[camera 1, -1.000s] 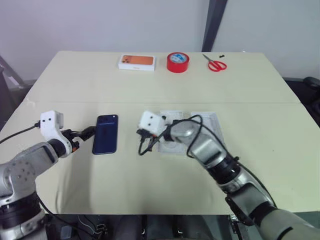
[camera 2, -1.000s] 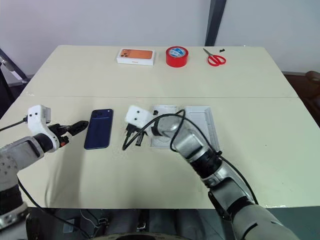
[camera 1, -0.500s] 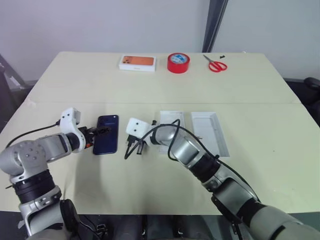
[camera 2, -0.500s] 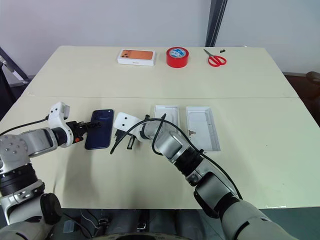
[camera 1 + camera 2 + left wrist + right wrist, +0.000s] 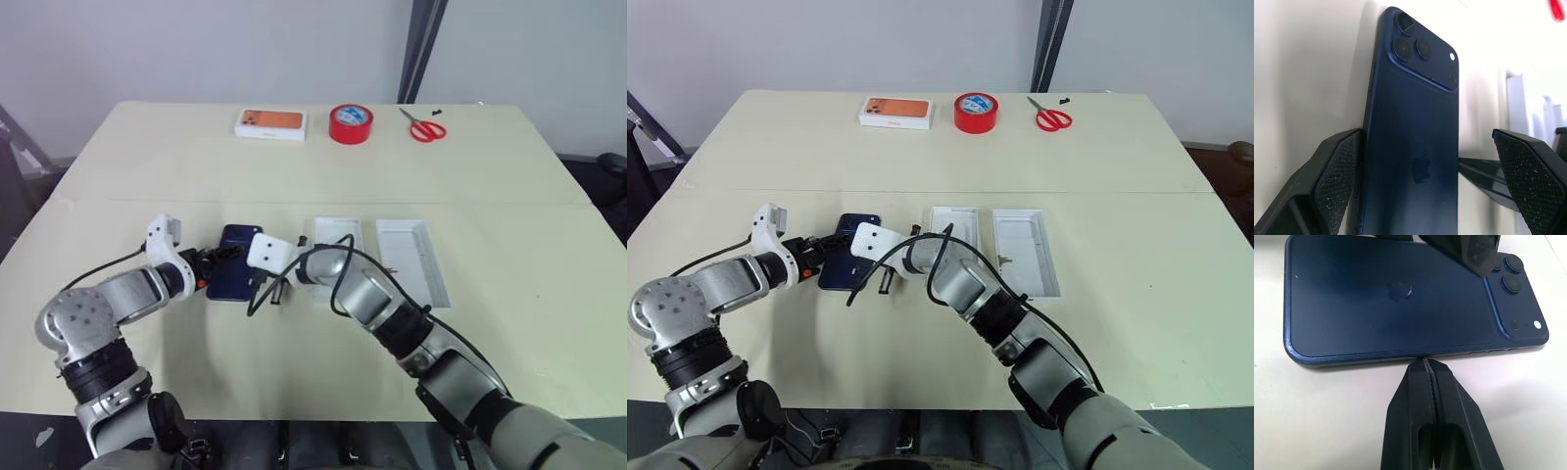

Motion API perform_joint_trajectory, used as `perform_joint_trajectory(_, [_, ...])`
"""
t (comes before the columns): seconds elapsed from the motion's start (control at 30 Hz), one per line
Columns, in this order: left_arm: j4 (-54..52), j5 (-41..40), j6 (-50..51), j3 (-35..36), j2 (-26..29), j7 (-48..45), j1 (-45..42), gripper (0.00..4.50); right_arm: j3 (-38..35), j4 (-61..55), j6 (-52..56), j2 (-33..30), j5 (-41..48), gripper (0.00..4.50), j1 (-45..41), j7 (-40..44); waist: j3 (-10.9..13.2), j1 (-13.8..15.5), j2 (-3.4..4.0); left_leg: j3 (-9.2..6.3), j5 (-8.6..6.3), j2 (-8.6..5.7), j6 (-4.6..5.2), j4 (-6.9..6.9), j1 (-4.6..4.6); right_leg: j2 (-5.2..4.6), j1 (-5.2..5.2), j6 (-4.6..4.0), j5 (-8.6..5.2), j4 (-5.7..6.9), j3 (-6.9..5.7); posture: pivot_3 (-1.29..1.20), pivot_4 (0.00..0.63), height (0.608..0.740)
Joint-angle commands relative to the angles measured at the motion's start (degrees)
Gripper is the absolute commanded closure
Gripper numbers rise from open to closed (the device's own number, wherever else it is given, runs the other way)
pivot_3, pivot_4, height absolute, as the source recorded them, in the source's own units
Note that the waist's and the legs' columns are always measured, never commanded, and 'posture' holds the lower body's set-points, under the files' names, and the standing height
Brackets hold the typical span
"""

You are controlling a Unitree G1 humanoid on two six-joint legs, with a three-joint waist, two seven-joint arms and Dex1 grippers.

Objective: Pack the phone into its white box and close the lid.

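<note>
1. Left wrist view: the left gripper [image 5: 1425,181] is spread wide, one pad touching the phone's [image 5: 1415,147] edge, the other apart.
2. The phone is laid flat on the desk [image 5: 294,186], camera side up.
3. The right gripper [image 5: 1426,363] is fully closed, its tips set against the phone's long edge.
4. The box [image 5: 336,257] and lid [image 5: 411,259] are placed just right of the phone.

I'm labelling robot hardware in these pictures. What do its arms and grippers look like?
Both arms are silver-grey metal with black joint bands and a white boxy wrist module trailing a looping black cable. The left gripper and the right gripper each have two black wedge-shaped fingers with finely textured inner pads.
</note>
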Motion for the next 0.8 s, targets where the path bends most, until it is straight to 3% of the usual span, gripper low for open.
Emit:
perform_joint_trajectory(0.03, [2.9,-7.1,2.8,-1.3,-2.4,1.9,0.5,0.02,0.0,-2.0,-1.1,0.9,-0.1,4.49,0.1,0.2,0.0,0.0,0.0,0.0,0.0,0.0,0.0,0.0,0.0,0.0,0.0,0.0,0.0,0.0,0.0,0.0,0.15,0.725])
perform_joint_trajectory(0.6, [7.7,-19.9,2.8,-0.6,-1.9,12.4,-1.7,0.02,-0.7,-2.9,-0.6,0.6,-1.1,4.49,1.5,0.6,0.0,0.0,-0.02,-0.02,0.0,0.0,-0.01,0.0,0.0,0.0,0.01,0.0,0.0,-0.01,-0.03,0.0,0.15,0.725])
perform_joint_trajectory(0.8, [6.3,-29.0,2.3,-5.3,1.8,14.6,2.6,0.02,-0.8,-3.2,-0.7,0.0,-1.5,4.49,1.5,0.7,0.0,-0.5,-0.05,-0.02,0.03,0.02,-0.05,-0.03,-0.01,0.03,-0.08,0.0,0.0,0.0,-0.02,0.0,0.15,0.725])
